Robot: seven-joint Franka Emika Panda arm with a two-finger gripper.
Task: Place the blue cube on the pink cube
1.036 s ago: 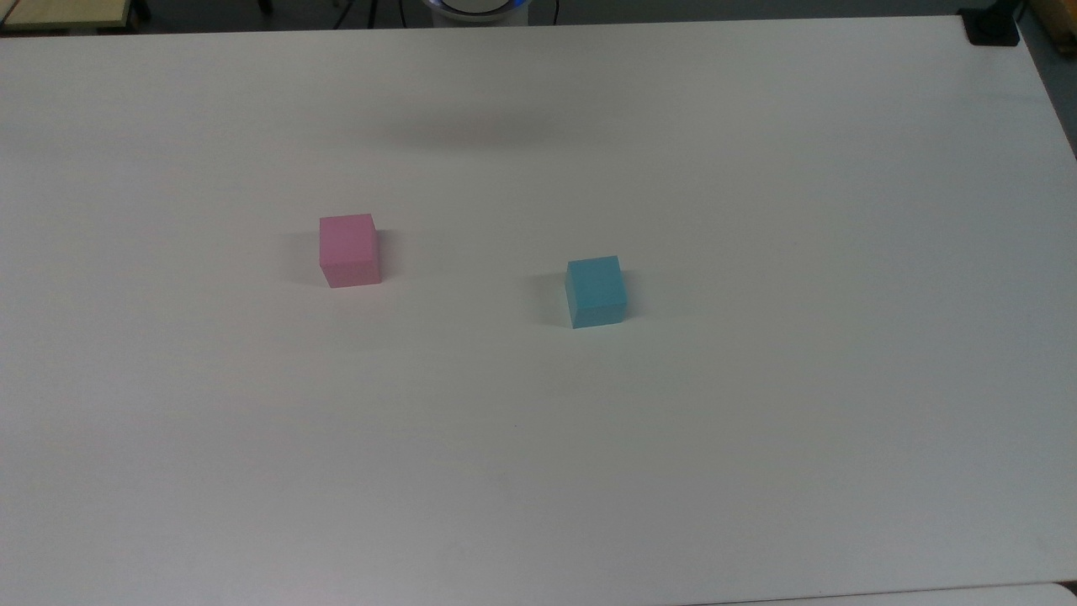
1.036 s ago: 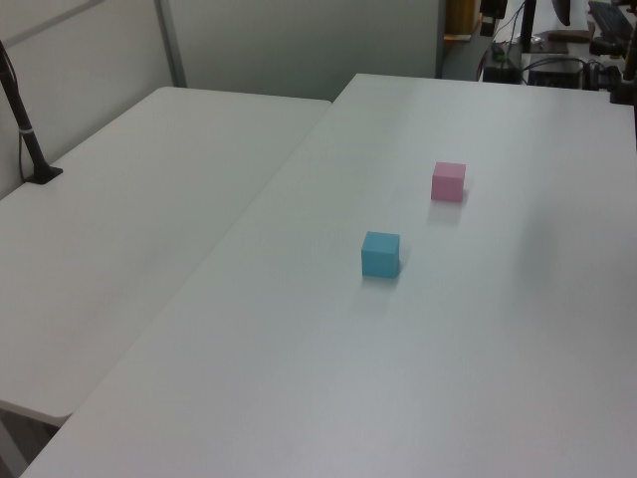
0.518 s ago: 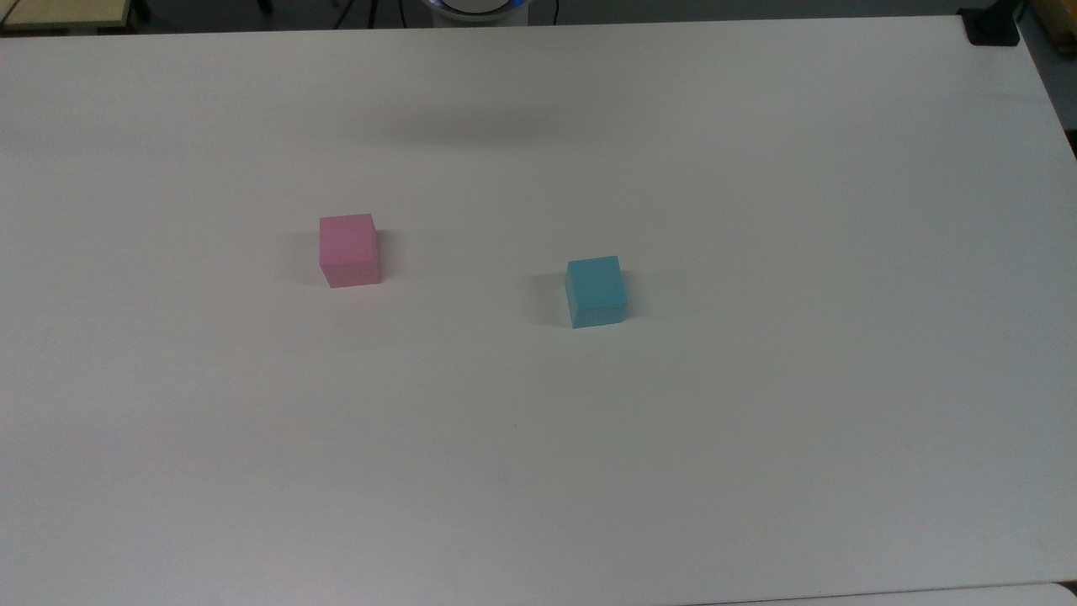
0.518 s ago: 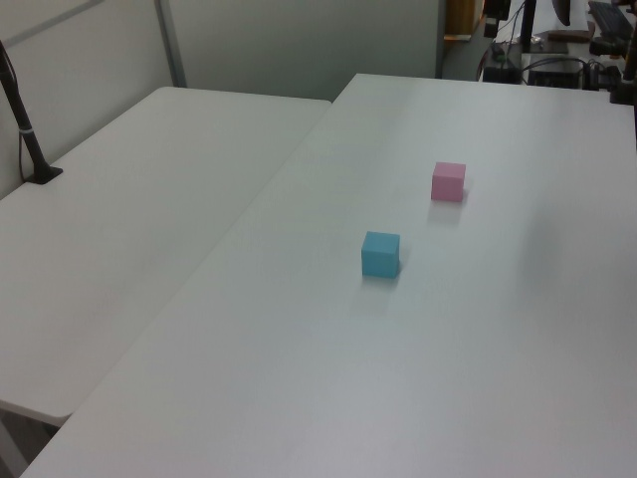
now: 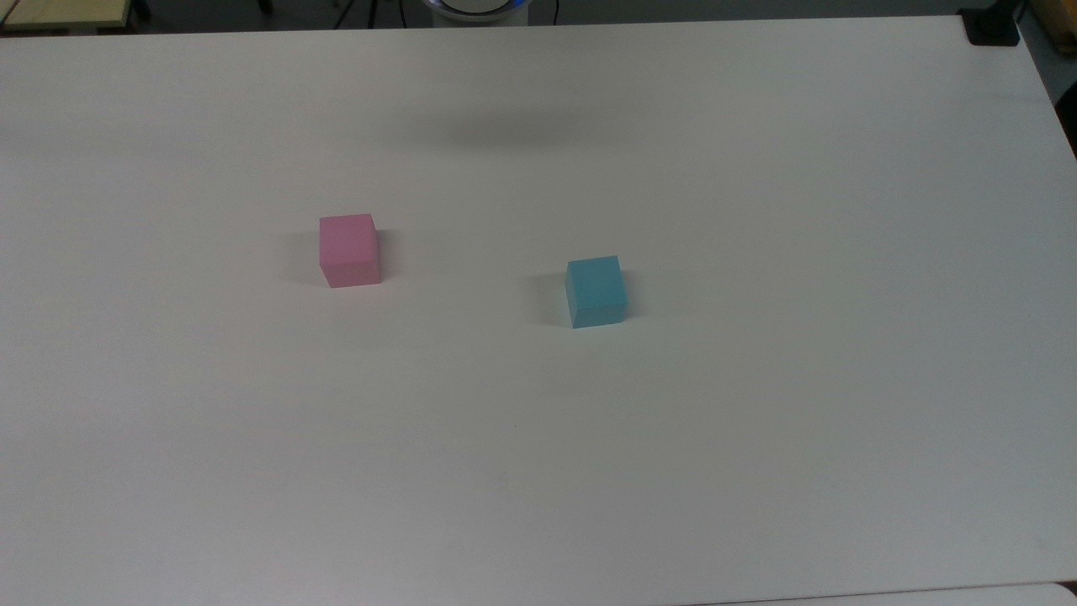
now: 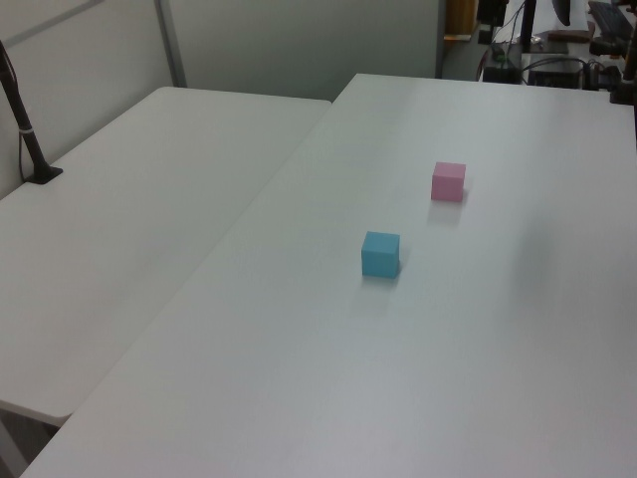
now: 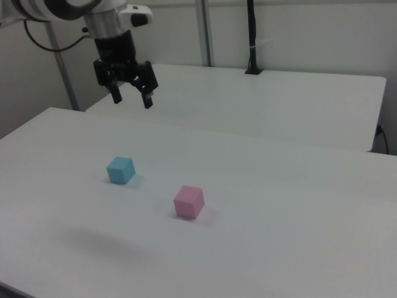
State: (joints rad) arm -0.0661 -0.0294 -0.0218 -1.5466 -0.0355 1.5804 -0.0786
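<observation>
Right view: gripper (image 7: pixel 131 98) hangs high above the white table (image 7: pixel 260 248), toward the right view's far left, fingers pointing down and spread well apart, nothing between them. It is up and behind the blue cube (image 7: pixel 120 170), not touching it. Blue cube sits flat on the table; pink cube (image 7: pixel 188 202) sits nearer the camera and to the right view's right of it, also flat. The two are near each other but clearly apart, bare table between them. A soft shadow lies on the table at the right view's near left. Behind, a second white table (image 7: pixel 298 105) with a black post (image 7: pixel 252 37) standing on its far edge.

Top view: pink cube (image 5: pixel 348 250) on the top view's left, blue cube (image 5: pixel 596 291) on the top view's right and slightly nearer the bottom edge, both around the middle of the table (image 5: pixel 757 421). Each rests on one face, edges turned a little off the table's edges. Faint blurred shadow on the far part of the table, beyond both cubes.

Left view: blue cube (image 6: pixel 380 254) nearer, pink cube (image 6: pixel 448 182) farther and to the left view's right. Second table (image 6: pixel 129 219) adjoins on the left view's left, a black post (image 6: pixel 22 124) at its far left edge.
</observation>
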